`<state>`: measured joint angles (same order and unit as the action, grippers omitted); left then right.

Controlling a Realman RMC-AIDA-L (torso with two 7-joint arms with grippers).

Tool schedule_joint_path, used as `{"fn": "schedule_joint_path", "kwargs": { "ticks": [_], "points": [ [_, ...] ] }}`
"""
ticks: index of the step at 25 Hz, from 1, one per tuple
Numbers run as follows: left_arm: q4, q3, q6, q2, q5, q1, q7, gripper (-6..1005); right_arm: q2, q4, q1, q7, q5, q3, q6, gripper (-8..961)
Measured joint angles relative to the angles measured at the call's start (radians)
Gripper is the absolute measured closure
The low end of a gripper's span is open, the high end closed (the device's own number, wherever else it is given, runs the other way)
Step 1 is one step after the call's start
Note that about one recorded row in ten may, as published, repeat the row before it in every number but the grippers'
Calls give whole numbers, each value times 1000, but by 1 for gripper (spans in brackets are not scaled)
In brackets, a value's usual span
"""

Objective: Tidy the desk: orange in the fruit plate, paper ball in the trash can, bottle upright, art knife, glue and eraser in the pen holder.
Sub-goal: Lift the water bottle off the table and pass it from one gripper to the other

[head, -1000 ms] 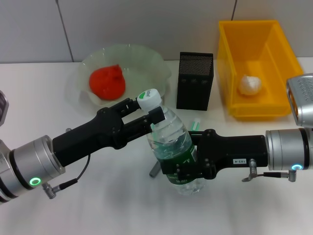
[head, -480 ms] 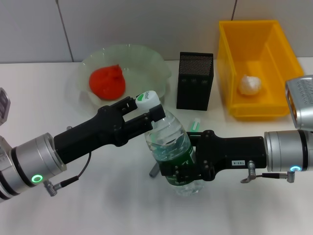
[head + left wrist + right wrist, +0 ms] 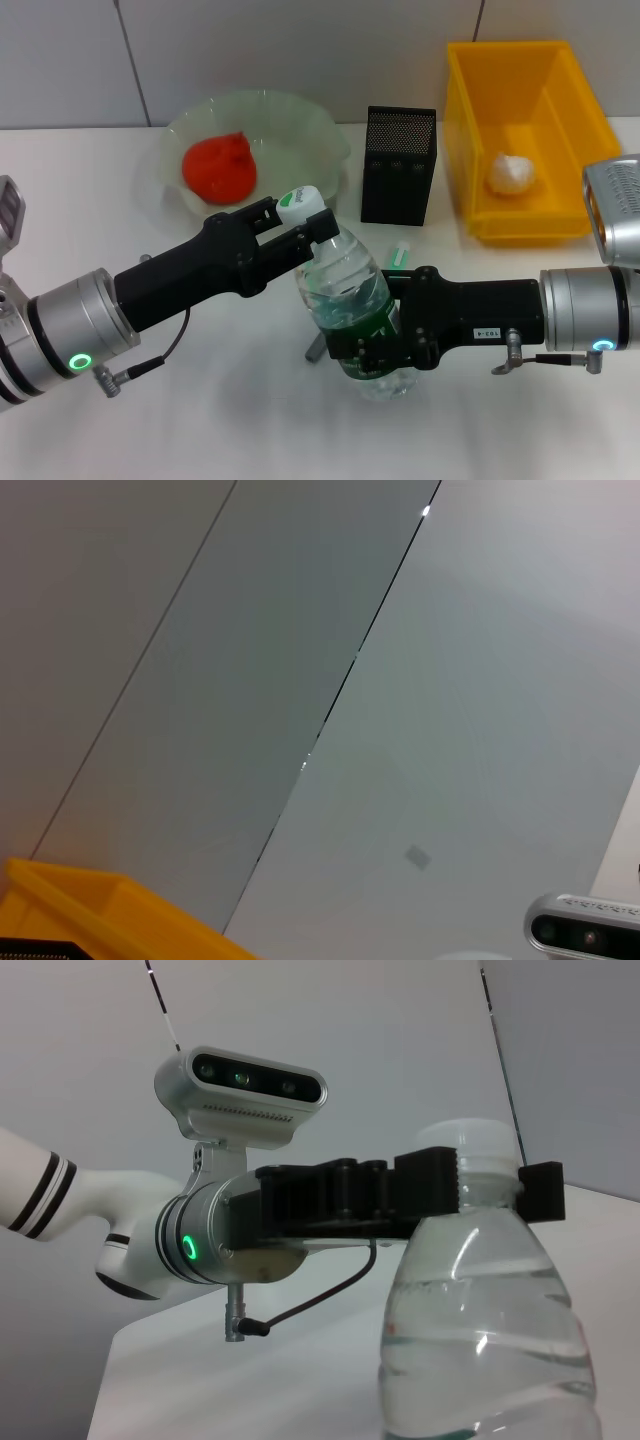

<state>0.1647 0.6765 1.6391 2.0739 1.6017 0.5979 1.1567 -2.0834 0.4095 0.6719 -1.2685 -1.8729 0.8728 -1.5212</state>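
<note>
At left the orange [image 3: 217, 167] sits in the fruit plate [image 3: 310, 125]. Our left gripper [image 3: 305, 226] is closing around the neck under the white cap [image 3: 301, 204] of the water bottle [image 3: 348, 300], which stands mid-desk, tilted. Our right gripper [image 3: 365, 345] clamps its labelled waist. Partly filled, the bottle looks weighty, smooth and squashable, so we judge the stiff neck the safest hold. The paper ball [image 3: 511, 174] lies in the yellow bin [image 3: 470, 140].

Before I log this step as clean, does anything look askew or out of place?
The bottle leans, held at its body by the right tool as the left tool closes around its neck. A small green-white item lies loose before the pen holder.
</note>
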Motion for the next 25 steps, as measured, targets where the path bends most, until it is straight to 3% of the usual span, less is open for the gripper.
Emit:
{"fn": "schedule_joint_path", "kwargs": {
  "ticks": [9,25],
  "points": [
    [-6,0,-4,2,1,3,-4,550,-1,0,1,0,0,0,0,195],
    [-8,-1,-3,2,0,6,-4,552,-1,-9,10,3,3,-2,1,188]
  ]
}}
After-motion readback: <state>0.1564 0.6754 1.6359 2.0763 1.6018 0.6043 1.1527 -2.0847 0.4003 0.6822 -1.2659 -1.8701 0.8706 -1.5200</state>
